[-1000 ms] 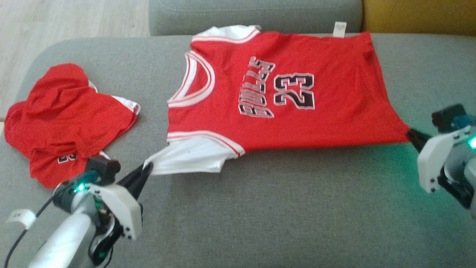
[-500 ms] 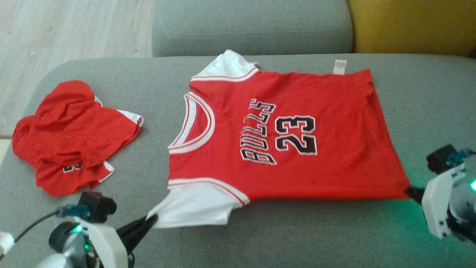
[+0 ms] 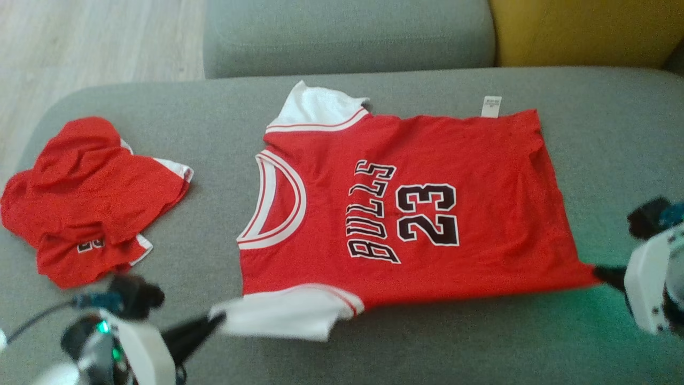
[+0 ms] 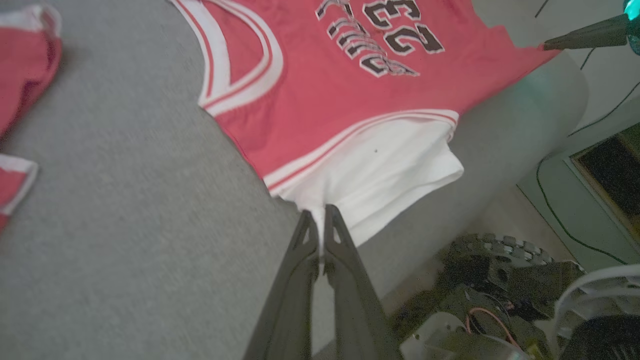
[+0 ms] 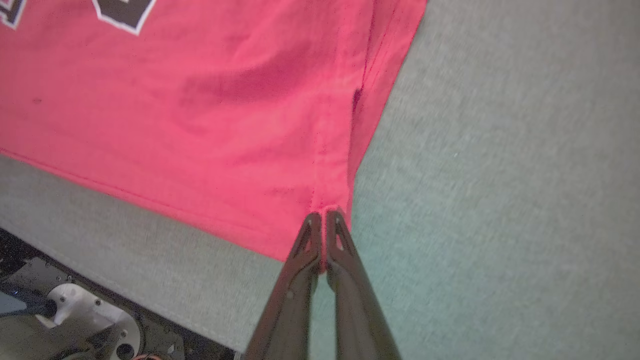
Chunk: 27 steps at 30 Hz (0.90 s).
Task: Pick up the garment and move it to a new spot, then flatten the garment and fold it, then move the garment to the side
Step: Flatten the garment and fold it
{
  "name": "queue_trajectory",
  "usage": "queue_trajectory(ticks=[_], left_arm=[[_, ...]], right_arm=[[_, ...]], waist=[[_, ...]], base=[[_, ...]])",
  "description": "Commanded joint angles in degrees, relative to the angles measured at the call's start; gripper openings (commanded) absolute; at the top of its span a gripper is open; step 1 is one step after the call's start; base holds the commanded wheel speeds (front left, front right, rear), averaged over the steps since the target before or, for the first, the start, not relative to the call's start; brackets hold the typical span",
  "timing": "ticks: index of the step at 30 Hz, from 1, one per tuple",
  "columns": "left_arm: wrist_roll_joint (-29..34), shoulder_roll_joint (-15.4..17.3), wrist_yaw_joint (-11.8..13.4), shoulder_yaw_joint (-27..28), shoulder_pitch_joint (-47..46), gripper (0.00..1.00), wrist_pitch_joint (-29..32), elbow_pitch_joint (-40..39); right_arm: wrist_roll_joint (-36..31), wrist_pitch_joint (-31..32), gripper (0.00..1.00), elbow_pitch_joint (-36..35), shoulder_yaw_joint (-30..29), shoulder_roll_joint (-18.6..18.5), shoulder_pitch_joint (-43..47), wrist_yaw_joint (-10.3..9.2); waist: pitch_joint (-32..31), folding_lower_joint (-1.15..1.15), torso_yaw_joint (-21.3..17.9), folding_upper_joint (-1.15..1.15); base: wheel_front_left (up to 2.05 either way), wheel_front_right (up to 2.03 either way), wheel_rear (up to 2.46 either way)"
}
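The garment (image 3: 417, 214) is a red jersey with white sleeves, black lettering and the number 23, spread flat on the grey cushion, collar to the left. My left gripper (image 3: 216, 320) is shut on the near white sleeve (image 4: 385, 175), pinching its edge at the fingertips (image 4: 327, 220). At the right, my right gripper (image 3: 601, 271) is shut on the jersey's near hem corner (image 5: 320, 200). The cloth is stretched taut between the two grips along the near edge.
A second red garment (image 3: 91, 198) lies crumpled at the cushion's left end. A grey back cushion (image 3: 347, 32) and a yellow cushion (image 3: 582, 32) stand behind. Wooden floor (image 3: 96, 43) shows at the far left. The robot's base (image 4: 500, 300) is below the cushion's near edge.
Both grippers have drawn the jersey toward the near edge of the cushion, keeping their grips. The head camera has also shifted, so the whole scene sits lower in the picture.
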Motion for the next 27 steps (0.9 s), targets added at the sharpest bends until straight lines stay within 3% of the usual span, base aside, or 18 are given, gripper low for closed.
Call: queue_trajectory(ticks=[1,8,16,27], left_arm=[[1.97,2.14,0.62,4.21,-6.96,0.0,-1.16,-1.68],[6.71,-0.48,0.27,3.96,-17.38,0.0,-0.91,1.05],[10.46,-5.77,-0.81,-1.04,-31.0,0.0,0.45,11.08],[11.78,-10.28,-0.99,-8.43,-42.35,0.0,-4.99,23.35]], right_arm=[[-0.78,-0.75,0.0,-0.54,-1.86,-2.74,-2.97,-0.05],[-4.43,-0.5,0.0,1.49,-3.44,-0.5,-9.38,-0.05],[-9.16,-1.1,0.0,6.43,-2.67,4.76,-16.04,-0.05],[-10.84,-6.9,0.0,12.76,-0.98,10.66,-19.82,-0.05]], waist=[[1.75,0.01,-0.48,0.0],[7.14,0.01,-0.97,0.0],[13.41,0.01,-1.68,0.0],[16.48,0.01,-2.83,0.0]], base=[[0.0,0.0,0.0],[0.0,0.0,0.0],[0.0,0.0,0.0],[0.0,0.0,0.0]])
